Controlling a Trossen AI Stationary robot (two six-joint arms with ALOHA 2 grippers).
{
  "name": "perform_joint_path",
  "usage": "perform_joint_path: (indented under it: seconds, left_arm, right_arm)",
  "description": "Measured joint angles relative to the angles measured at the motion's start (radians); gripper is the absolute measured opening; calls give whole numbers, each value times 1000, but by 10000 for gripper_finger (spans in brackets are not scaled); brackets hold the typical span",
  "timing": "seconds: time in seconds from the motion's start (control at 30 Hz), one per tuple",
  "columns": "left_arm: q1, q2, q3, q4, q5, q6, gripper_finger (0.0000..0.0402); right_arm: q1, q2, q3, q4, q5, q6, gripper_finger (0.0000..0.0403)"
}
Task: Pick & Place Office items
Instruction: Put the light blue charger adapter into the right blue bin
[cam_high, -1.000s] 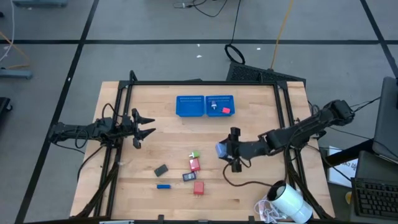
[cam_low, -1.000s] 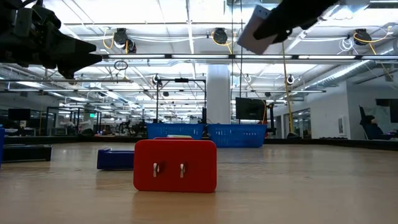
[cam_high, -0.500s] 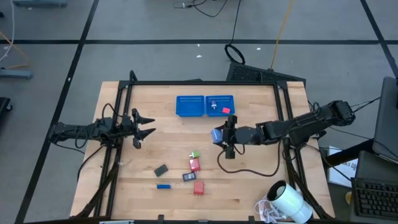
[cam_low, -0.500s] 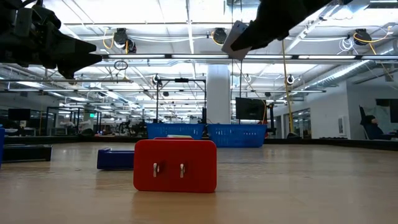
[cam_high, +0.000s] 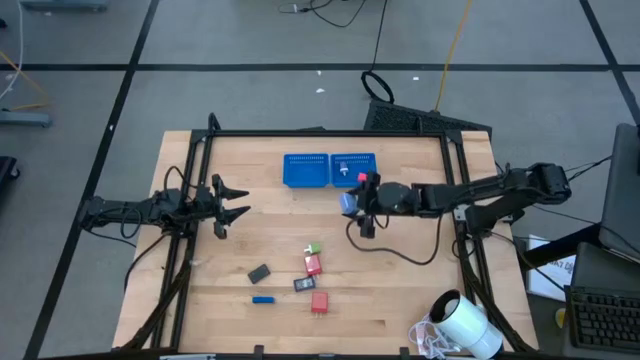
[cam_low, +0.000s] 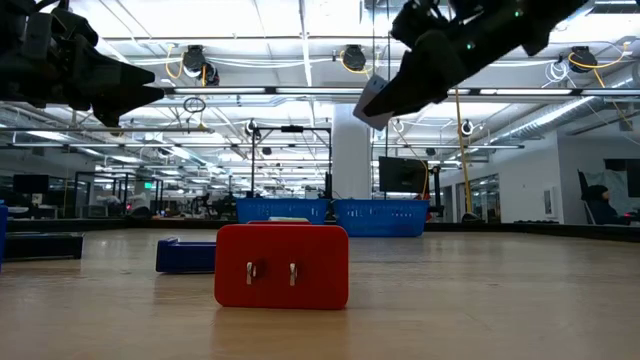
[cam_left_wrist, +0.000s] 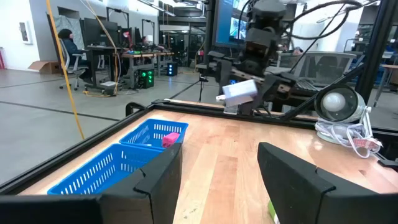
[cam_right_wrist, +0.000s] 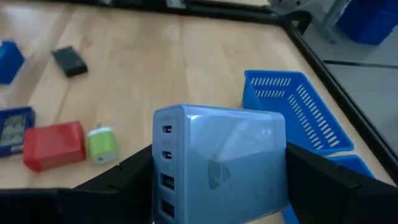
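Observation:
My right gripper (cam_high: 356, 203) is shut on a light blue charger block (cam_right_wrist: 217, 163) and hangs in the air just near-side of the blue mesh tray (cam_high: 330, 170), by its right compartment. A pink piece (cam_high: 363, 177) lies in that compartment. Still on the table are a green-and-white piece (cam_high: 314, 248), two red blocks (cam_high: 313, 264) (cam_high: 319, 302), a dark blue piece (cam_high: 304, 284), a dark grey piece (cam_high: 260, 273) and a blue bar (cam_high: 262, 299). My left gripper (cam_high: 238, 201) waits open over the table's left side. My right gripper pinches the light blue block by two opposite side faces (cam_right_wrist: 277, 171), one finger (cam_right_wrist: 127, 180) on each side. The face with the ports (cam_right_wrist: 168, 168) shows uncovered. The block (cam_low: 374, 96) is lifted well clear of the table, tilted.
A big white cylinder with a coiled cable (cam_high: 465, 325) lies at the table's near right corner. A black frame rail (cam_high: 330, 133) runs along the far edge behind the tray. Bare wood lies between the tray and the cluster of pieces.
My right gripper has carried the light blue block from above the table's middle toward the far edge, ending close beside the tray's right compartment. It has stayed shut on the block. Nothing on the table has shifted.

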Motion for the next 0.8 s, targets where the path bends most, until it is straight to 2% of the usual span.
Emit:
perform_joint_path:
  seconds: [0.37,0.57,0.8]
  left_arm:
    - [0,0,0,0,0,0,214]
    - [0,0,0,0,0,0,214]
    - [0,0,0,0,0,0,214]
  right_arm:
    - [-162,0,-149,332,-91,18,271]
    - [-265,5,-178,384,-91,21,271]
    - [-364,101,-179,468,-90,44,271]
